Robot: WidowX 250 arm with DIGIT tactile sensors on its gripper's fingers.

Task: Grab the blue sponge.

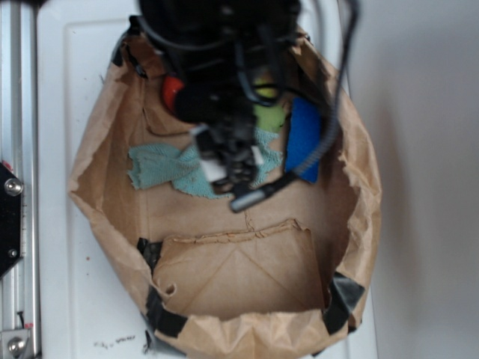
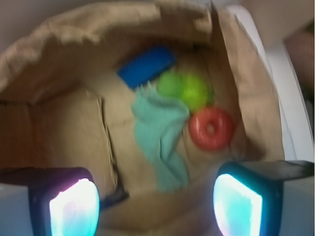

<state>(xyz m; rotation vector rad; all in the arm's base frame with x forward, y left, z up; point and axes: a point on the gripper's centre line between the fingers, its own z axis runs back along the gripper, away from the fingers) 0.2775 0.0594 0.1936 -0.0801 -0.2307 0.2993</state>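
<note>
Looking down through the exterior view, we see our arm hanging over a brown paper bag that lies opened up on the white table, its rim rolled back and patched with black tape. The end effector sits above the bag's floor, over the pale teal cloth, and it holds nothing. In the wrist view its two fingers stand wide apart at the bottom corners, with bare bag floor between them.

We find the blue sponge lying flat at the far side of the bag, close against the paper wall, well apart from the fingers. In the exterior view the blue sponge shows to the right of the arm, partly crossed by a black cable. The cloth's upper corner reaches just beside the sponge. A yellow-green soft lump rests next to the sponge, and an orange ring lies just below the lump, beside the cloth.
</note>
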